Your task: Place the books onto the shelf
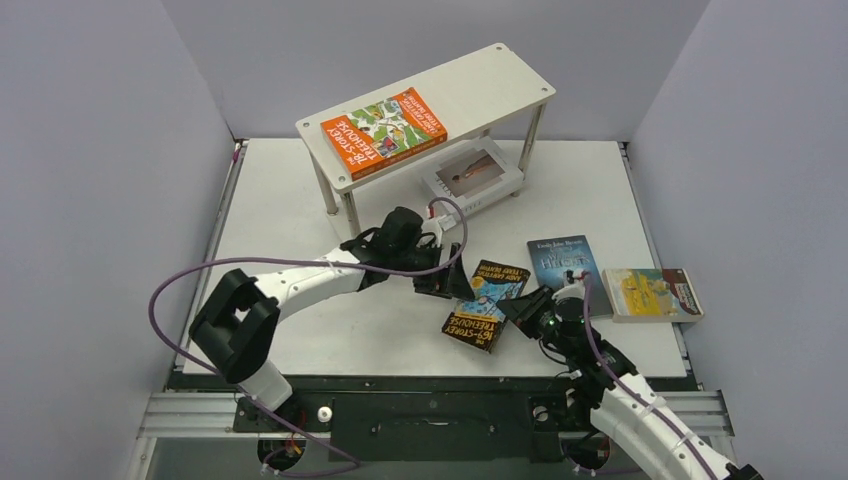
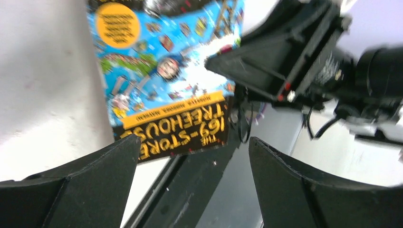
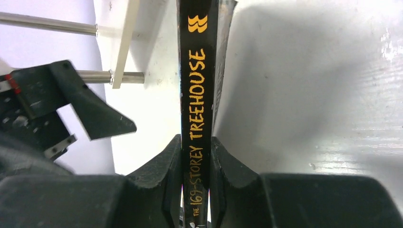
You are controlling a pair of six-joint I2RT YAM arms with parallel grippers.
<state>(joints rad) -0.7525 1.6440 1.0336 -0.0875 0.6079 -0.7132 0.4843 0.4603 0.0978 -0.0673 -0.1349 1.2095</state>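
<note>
white table, grey walls

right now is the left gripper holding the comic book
No, the left gripper is open; the right gripper clamps the comic book by its spine.

We see a glossy black-and-yellow paperback comic book, thin polished silver metal shelf legs, and a smooth white tabletop, faintly sheeny.

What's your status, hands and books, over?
Left hand open. Right hand shut on black comic book. Orange book, white book on shelf; blue book, yellow book on table. Left hand may crowd shelf route.
</note>
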